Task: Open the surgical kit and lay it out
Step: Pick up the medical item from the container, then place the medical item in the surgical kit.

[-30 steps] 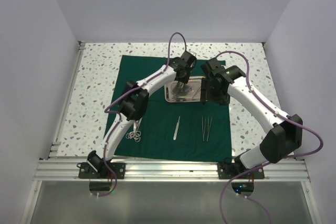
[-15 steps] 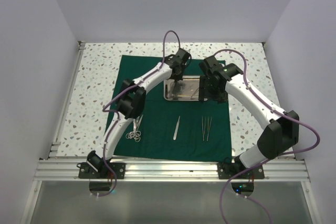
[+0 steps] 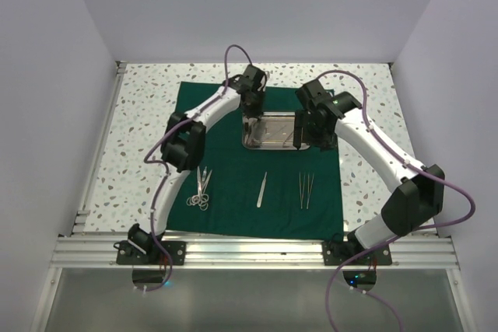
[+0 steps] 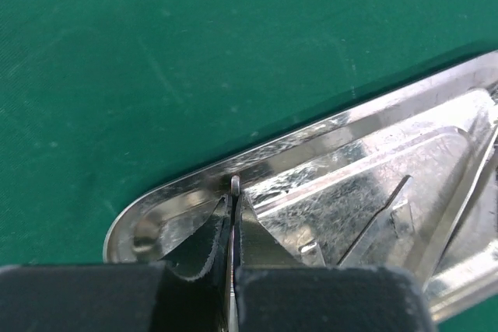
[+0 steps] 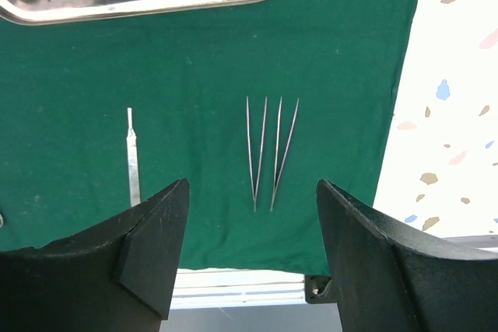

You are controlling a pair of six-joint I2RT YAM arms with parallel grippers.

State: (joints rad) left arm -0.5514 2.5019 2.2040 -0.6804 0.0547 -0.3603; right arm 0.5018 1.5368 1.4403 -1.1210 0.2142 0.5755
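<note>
The dark green drape (image 3: 233,169) lies spread flat on the table. The shiny steel tray (image 3: 272,131) rests on its far part. My left gripper (image 3: 247,120) is over the tray's left end. In the left wrist view it (image 4: 233,196) is shut on a thin steel instrument (image 4: 235,184); only the instrument's tip shows, above the tray's rim (image 4: 194,192). My right gripper (image 3: 299,139) is open and empty at the tray's right end. In the right wrist view it (image 5: 253,184) hovers over two tweezers (image 5: 268,153) and a flat steel tool (image 5: 133,161).
Ring-handled scissors and forceps (image 3: 201,192) lie on the drape's left front. A single slim tool (image 3: 262,190) lies in the middle and the two tweezers (image 3: 306,190) to the right. Speckled table (image 3: 140,138) surrounds the drape. A metal rail (image 3: 249,250) runs along the near edge.
My left gripper has shifted a little at the tray's left end and shut on the thin instrument. My right arm has barely moved.
</note>
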